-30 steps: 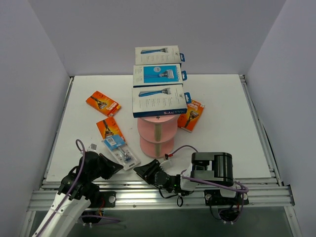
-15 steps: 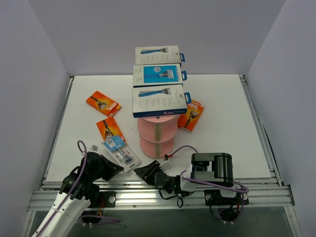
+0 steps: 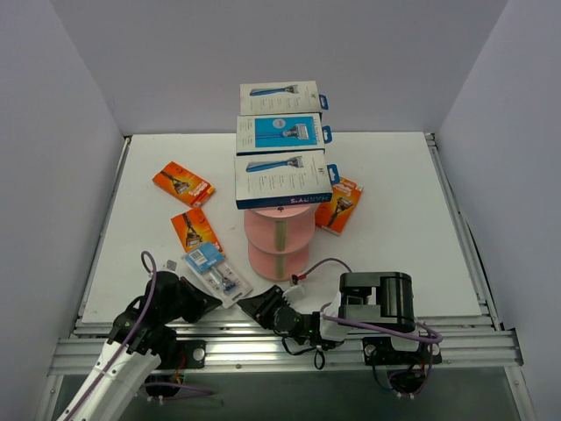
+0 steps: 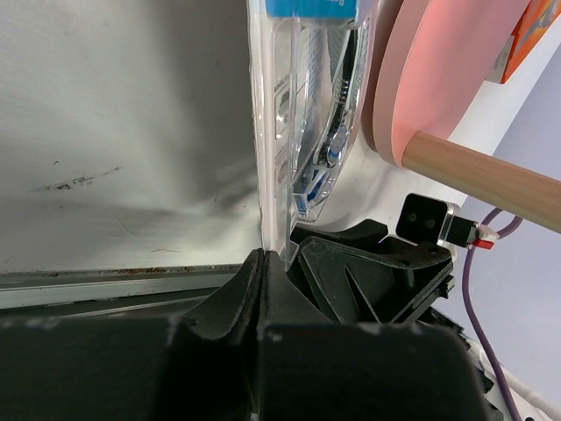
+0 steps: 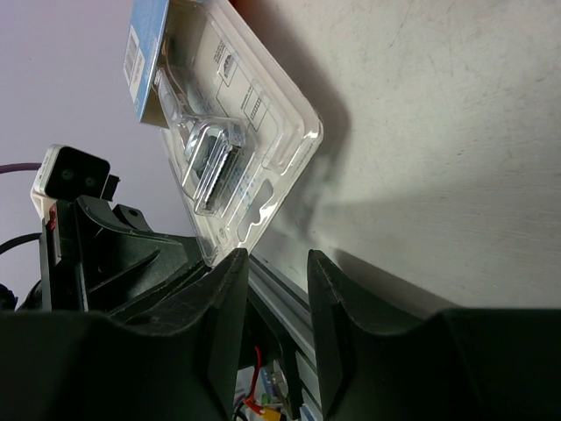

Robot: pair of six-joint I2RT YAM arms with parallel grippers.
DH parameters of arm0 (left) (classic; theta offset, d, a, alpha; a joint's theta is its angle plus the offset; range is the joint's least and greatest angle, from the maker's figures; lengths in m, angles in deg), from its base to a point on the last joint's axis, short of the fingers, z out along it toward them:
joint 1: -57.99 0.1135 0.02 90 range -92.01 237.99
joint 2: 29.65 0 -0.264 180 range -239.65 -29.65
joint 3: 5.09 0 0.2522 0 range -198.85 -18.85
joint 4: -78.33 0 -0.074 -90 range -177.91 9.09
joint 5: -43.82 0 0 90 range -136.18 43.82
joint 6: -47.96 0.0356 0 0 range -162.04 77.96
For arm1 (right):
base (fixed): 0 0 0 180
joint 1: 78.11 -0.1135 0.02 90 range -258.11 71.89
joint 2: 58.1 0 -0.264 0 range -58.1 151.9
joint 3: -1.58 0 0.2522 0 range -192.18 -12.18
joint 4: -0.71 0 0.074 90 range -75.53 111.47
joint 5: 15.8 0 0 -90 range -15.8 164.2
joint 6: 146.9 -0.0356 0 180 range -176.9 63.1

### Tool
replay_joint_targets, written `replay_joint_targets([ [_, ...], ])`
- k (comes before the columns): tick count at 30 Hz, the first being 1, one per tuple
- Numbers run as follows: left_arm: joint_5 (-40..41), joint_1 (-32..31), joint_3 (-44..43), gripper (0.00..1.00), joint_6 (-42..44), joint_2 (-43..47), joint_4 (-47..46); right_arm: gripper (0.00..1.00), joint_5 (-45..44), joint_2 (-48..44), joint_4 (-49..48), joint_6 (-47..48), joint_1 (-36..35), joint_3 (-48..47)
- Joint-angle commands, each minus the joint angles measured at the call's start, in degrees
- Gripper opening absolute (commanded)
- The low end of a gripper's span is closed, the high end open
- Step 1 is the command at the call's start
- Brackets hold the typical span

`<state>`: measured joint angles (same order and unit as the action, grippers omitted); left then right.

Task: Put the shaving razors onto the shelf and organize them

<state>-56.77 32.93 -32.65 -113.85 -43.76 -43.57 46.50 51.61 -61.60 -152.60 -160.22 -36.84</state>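
A clear blister razor pack [image 3: 216,271] with a blue card lies tilted near the table's front, its near corner lifted. My left gripper [image 3: 209,301] is shut on that pack's near edge [image 4: 272,237]. Just to its right, my right gripper [image 3: 246,304] stands open, with the pack's corner [image 5: 219,250] at the tip of one finger and nothing between the fingers. The pink shelf [image 3: 277,235] stands mid-table with three white-and-blue razor boxes [image 3: 282,179] on its top tier. Orange razor cards lie at left [image 3: 183,183], front left [image 3: 196,229] and right of the shelf [image 3: 339,204].
The metal rail [image 3: 263,346] runs along the table's near edge right under both grippers. The shelf's lower pink tier [image 4: 438,79] and beige post [image 4: 491,180] are close beside the held pack. Grey walls close in the table on three sides.
The left gripper and the clear pack have come down slightly. The right gripper has barely moved.
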Motion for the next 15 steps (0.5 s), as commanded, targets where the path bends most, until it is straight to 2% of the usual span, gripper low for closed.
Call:
replay_joint_targets([
  [1,-2.2,-0.3,0.1,0.02,-0.7,0.2,-2.5,0.3,-3.5,-0.4,-18.3,1.4,-0.3,-1.6],
  [15,-3.8,-0.3,0.6,0.02,-1.2,2.9,-0.4,0.3,-2.4,0.7,-16.6,1.8,1.2,-5.0],
])
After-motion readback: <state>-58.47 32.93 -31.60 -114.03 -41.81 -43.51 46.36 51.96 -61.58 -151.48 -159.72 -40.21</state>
